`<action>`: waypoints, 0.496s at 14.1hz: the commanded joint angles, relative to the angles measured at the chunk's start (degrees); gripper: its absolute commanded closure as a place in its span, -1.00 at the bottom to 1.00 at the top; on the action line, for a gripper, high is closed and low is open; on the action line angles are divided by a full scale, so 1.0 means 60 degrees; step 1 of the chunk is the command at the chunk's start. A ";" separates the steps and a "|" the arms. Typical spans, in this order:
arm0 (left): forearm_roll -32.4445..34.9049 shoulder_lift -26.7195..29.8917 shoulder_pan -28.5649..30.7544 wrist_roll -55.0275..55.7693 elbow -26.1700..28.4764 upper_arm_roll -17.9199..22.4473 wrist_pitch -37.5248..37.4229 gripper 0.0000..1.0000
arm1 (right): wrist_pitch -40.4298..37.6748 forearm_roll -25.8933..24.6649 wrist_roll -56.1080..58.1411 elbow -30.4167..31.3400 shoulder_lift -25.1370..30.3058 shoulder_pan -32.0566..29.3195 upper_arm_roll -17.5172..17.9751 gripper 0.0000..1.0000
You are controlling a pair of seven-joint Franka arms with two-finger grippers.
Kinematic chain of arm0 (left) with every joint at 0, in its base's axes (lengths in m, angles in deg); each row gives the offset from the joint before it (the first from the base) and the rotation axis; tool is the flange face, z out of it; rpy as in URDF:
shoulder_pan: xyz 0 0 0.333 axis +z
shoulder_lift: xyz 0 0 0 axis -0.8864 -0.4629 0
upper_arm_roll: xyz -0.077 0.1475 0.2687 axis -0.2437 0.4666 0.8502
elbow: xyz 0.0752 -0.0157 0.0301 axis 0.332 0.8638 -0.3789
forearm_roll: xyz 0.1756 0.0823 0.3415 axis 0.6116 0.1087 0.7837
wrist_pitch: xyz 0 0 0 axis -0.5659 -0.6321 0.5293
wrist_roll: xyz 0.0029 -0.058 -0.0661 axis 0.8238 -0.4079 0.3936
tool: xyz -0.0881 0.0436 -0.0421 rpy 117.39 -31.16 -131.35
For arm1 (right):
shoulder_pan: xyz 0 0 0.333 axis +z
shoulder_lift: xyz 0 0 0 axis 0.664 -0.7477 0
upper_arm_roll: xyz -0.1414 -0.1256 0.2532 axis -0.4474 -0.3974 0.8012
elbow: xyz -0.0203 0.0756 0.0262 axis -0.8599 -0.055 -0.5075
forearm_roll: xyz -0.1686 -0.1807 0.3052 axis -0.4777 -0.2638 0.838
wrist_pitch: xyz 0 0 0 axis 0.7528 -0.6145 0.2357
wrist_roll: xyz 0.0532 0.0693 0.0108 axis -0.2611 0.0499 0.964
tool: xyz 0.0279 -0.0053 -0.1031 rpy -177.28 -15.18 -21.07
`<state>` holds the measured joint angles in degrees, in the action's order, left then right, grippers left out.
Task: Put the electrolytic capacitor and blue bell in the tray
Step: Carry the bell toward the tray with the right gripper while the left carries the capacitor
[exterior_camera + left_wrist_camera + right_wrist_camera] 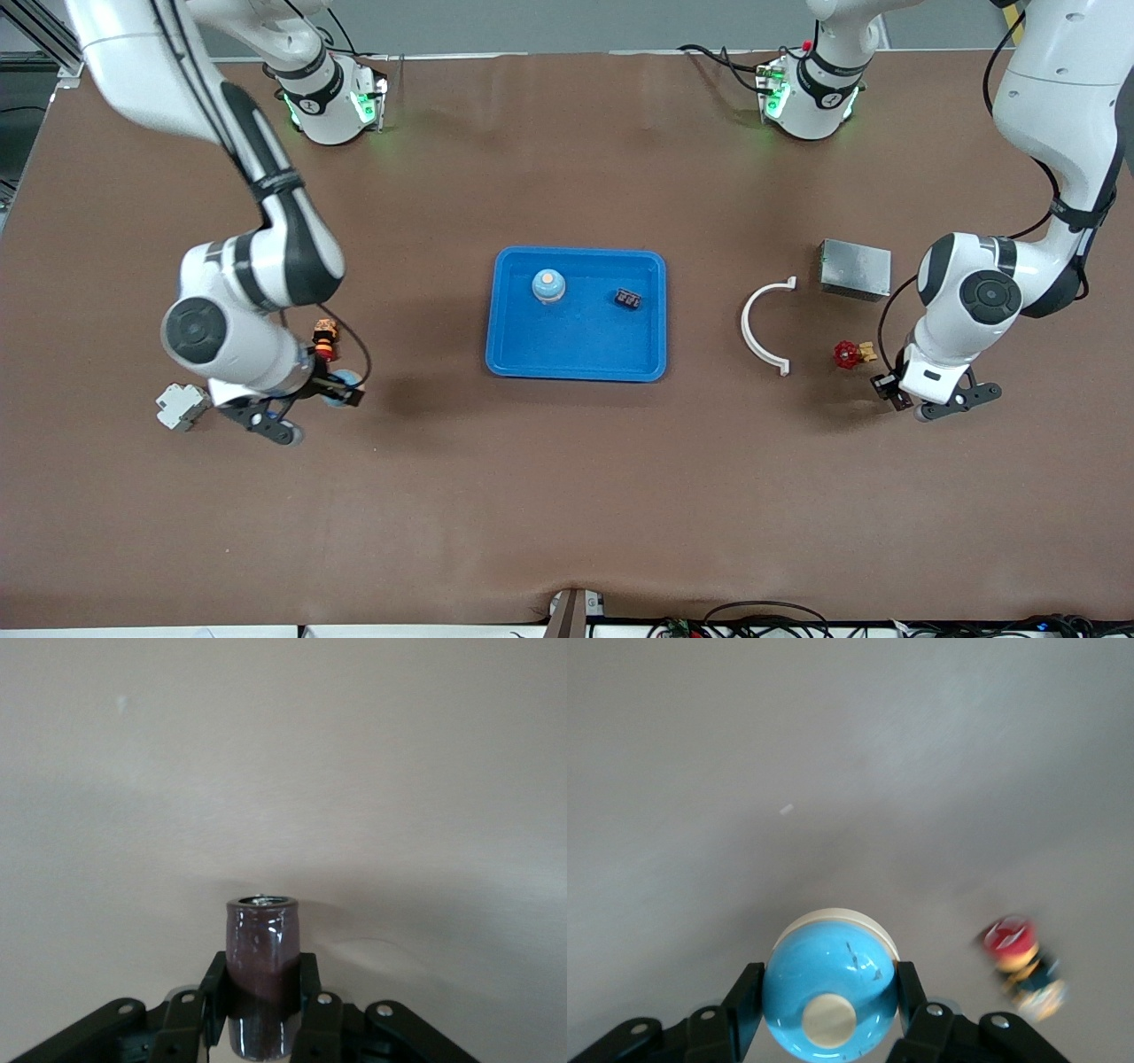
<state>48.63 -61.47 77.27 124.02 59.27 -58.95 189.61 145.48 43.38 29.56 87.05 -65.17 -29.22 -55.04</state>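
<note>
The bright blue tray lies mid-table. In it stand a pale blue bell and a small dark part. My left gripper is low at the table beside a red valve, shut on a dark glossy electrolytic capacitor; the fingers press its two sides. My right gripper is raised above the table toward the right arm's end, shut on a blue bell with a cream button, and its pads clamp the dome.
A red valve, a white curved bracket and a grey metal box lie toward the left arm's end. A red-and-yellow button part and a grey-white breaker lie by the right gripper.
</note>
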 commanded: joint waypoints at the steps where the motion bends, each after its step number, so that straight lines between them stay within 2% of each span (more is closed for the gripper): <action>1: -0.0087 0.0702 0.0046 0.0419 -0.0065 -0.0658 -0.1053 1.00 | 0.0120 0.0086 -0.1781 0.0234 0.0239 0.0846 -0.0083 1.00; 4: -0.0249 0.0777 0.0046 0.1269 -0.0679 -0.1492 -0.2604 1.00 | 0.0281 0.0101 -0.3599 0.0234 0.0195 0.1901 -0.0097 1.00; 5: -0.0582 0.0762 0.0046 0.1416 -0.0928 -0.1785 -0.3030 1.00 | 0.0296 0.0086 -0.4112 0.0234 0.0180 0.2209 -0.0098 1.00; 7: -0.2072 0.0733 0.0002 0.1549 -0.1251 -0.2124 -0.3429 1.00 | 0.0485 0.0072 -0.5282 0.0234 0.0151 0.2780 -0.0112 1.00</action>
<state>41.99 -57.16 77.13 132.79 53.68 -70.18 171.84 146.99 43.66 3.68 87.73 -64.75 -15.35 -54.96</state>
